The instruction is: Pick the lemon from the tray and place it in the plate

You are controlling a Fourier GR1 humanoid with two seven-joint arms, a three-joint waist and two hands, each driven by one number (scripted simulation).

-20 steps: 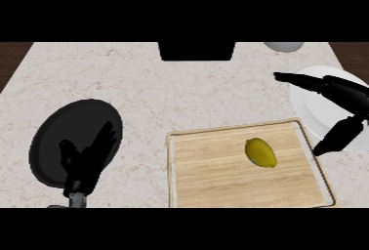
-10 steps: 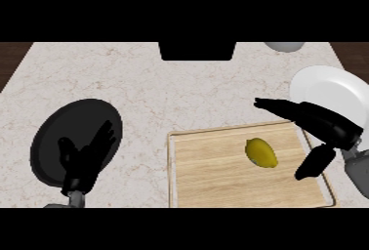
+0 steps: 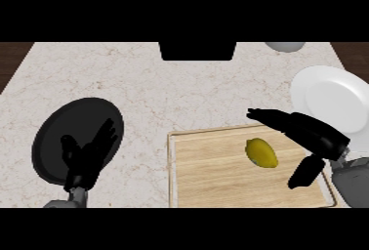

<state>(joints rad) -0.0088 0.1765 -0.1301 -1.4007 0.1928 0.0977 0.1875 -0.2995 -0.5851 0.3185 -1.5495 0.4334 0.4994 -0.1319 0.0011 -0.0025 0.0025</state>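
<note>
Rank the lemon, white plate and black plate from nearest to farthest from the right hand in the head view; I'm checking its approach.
From the right hand:
1. Lemon, just left, on the tray.
2. White plate, up-right.
3. Black plate, far left.

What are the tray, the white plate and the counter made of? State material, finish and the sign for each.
Tray: looks like pale wood, matte, with faint straight grain lines and a raised rim.
White plate: probably glazed ceramic, smooth and evenly white with soft shading at the rim; plastic cannot be ruled out.
Counter: seems to be stone, marble or similar, light beige with mottled veining and little shine.
</note>
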